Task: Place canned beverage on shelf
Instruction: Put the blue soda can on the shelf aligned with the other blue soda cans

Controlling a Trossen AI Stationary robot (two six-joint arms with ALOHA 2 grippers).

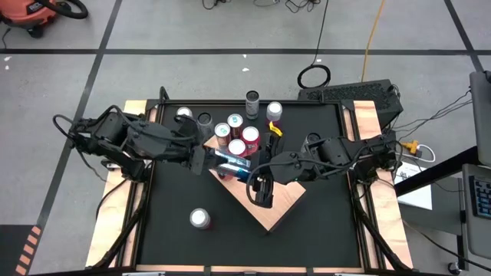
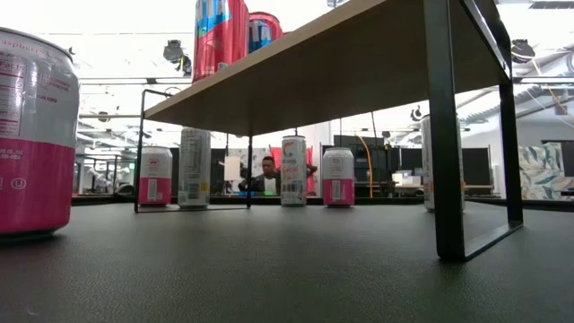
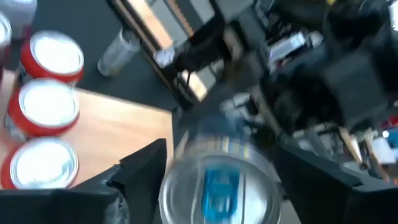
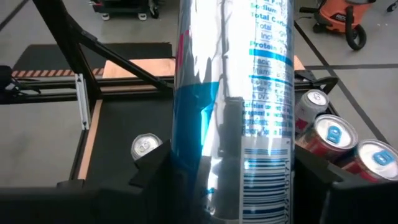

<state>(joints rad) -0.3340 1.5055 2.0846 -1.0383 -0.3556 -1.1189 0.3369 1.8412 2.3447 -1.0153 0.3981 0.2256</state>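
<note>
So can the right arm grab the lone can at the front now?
Probably not yet: the right pincer is shut on the silver-blue can above the shelf. Nothing stands between it and the lone can.

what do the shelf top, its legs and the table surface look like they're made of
Pale rectangular shelf slab: seemingly natural wood, matte, with visible grain. Thin black shelf legs: probably painted metal, going by their slim, straight bar frame. Black table surface: a finely textured matte mat, possibly rubber or plastic.

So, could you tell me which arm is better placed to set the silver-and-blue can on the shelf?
Right, probably: the right gripper's fingers hug the tilted silver-and-blue can over the shelf, beside the red cans. The left gripper is at the same can, its hold unclear.
</note>
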